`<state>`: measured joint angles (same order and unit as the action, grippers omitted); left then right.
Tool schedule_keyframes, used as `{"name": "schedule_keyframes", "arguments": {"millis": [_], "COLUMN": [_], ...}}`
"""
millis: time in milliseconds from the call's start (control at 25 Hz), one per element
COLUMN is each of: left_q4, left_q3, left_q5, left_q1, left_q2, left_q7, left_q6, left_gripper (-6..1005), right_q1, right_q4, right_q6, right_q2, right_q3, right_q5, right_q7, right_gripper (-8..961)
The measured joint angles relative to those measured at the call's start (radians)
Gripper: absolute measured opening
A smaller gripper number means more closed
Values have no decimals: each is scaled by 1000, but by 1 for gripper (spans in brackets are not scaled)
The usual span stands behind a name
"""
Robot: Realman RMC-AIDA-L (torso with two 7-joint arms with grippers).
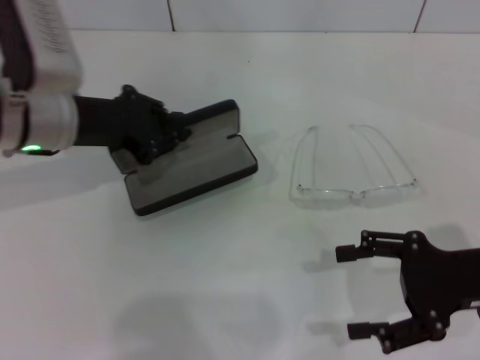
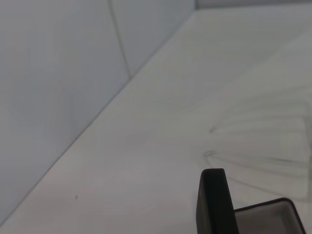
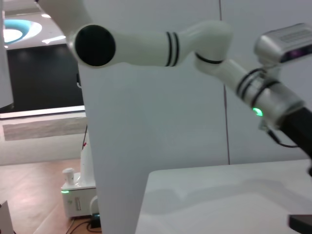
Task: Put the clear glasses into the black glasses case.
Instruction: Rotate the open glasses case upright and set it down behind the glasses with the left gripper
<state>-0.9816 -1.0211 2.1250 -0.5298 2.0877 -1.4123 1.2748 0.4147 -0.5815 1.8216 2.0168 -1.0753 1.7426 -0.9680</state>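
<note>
Right gripper (image 1: 361, 291), jaws spread, is hovering nearest; clear glasses (image 1: 352, 169) are lying on the bench (image 1: 225, 285), temples pointing away; left gripper (image 1: 161, 135) is clasping the open black glasses case (image 1: 191, 161).

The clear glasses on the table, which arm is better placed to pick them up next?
The right. Its end effector is open, empty and nearest the clear glasses. The left end effector sits at the black glasses case, which lies open, farther from the glasses.

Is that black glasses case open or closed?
Open: the black glasses case lies spread on the table, grey lining showing, nothing inside.
</note>
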Motion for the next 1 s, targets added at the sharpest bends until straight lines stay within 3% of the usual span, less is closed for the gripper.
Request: {"name": "schedule_keyframes", "arguments": {"millis": [400, 760, 1000], "left_q4": [52, 45, 44], "left_q3": [-279, -395, -413], "left_q5": [-37, -125, -129], "left_q1": [-51, -71, -74], "left_q2": [2, 3, 6], "left_q7": [86, 117, 118], "left_q6": [-196, -200, -203], "left_gripper": [224, 239, 248], "right_q1": [-21, -29, -36], "right_q4": [39, 39, 39], "right_q6": [4, 4, 4], "right_q2": [3, 2, 2], "right_q3": [-20, -20, -20], "right_q5": [-4, -3, -2], "right_q7": [45, 49, 52], "right_gripper": [870, 869, 869]}}
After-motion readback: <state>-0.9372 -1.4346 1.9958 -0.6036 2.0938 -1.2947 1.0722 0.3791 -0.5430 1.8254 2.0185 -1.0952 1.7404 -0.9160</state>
